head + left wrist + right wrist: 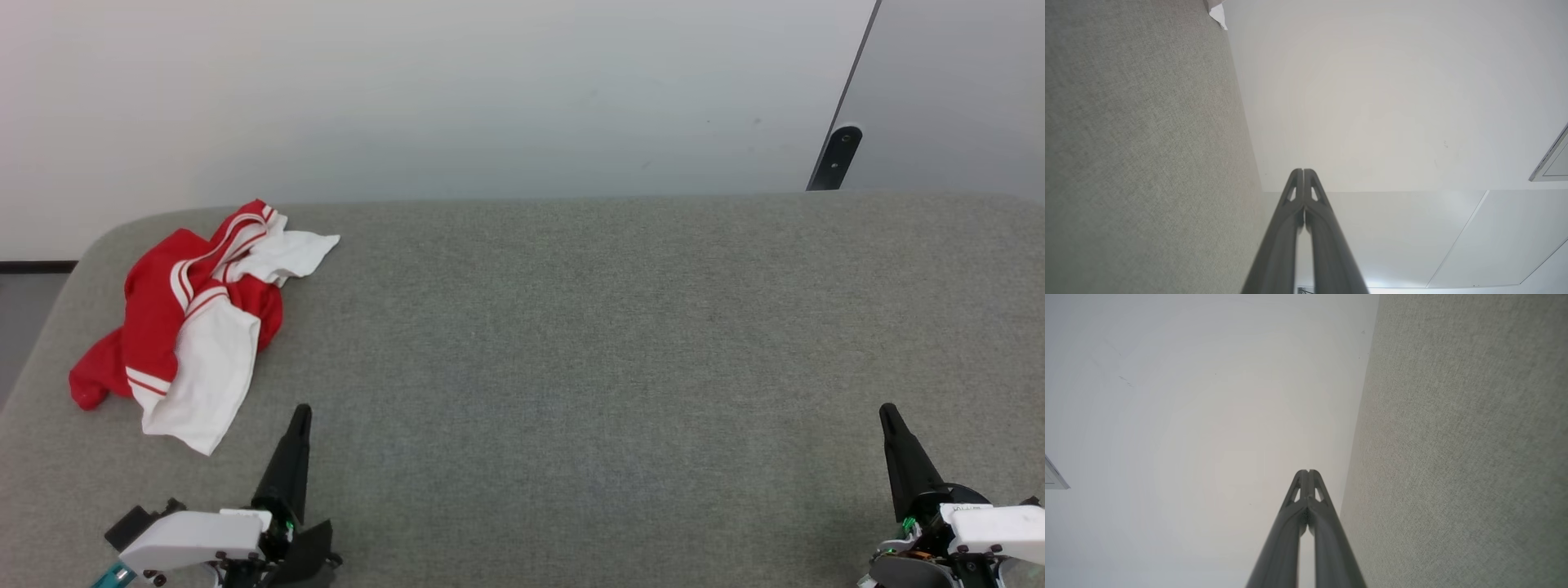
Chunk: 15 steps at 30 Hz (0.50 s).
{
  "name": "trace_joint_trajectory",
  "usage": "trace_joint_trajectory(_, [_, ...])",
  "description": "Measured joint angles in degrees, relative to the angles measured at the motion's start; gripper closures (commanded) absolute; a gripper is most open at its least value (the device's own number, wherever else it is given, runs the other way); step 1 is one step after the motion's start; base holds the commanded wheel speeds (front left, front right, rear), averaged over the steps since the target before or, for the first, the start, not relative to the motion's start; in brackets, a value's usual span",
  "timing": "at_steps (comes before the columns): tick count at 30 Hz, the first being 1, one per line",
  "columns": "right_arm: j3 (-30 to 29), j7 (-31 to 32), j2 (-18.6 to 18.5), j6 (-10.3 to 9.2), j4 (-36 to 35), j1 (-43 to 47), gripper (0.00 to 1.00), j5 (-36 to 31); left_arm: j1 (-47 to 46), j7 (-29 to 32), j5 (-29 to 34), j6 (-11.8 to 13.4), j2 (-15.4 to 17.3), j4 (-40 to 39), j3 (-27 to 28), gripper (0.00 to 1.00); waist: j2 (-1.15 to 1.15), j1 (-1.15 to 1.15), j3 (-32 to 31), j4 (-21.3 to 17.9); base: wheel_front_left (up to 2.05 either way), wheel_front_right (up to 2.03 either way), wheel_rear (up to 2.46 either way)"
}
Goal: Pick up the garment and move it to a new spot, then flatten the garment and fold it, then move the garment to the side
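Observation:
The garment [192, 322], a red shirt with white sleeves and striped trim, lies crumpled at the far left of the grey padded table [571, 327]. A white corner of the garment [1218, 14] peeks in at the top of the left wrist view. My left gripper [300, 416] is shut and empty, just right of and nearer than the shirt's white sleeve, fingers pointing away. In its own view the left gripper [1303, 171] has its tips pressed together. My right gripper [887, 412] is shut and empty at the lower right, far from the shirt; its tips [1308, 472] meet too.
A pale wall [490, 98] rises behind the table's far edge. A dark bracket [837, 157] and a grey panel stand at the back right. The table's left corner is rounded, with floor beyond it.

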Motion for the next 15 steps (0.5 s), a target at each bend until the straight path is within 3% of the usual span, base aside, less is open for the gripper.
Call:
trace_joint_trajectory(14, [0.00,0.01,0.00,0.00,0.00,0.00,1.00,0.00,0.00,0.00,0.00,0.00,0.00,0.00,0.00,1.00,0.00,0.00,0.00,0.00,0.00,0.00,0.00])
trace_joint_trajectory(15, [0.02,0.00,0.01,0.00,0.26,0.15,0.00,-0.02,0.17,0.00,0.01,0.01,-0.01,0.24,-0.04,0.00,0.00,0.00,0.00,0.00,0.00,0.00,0.00])
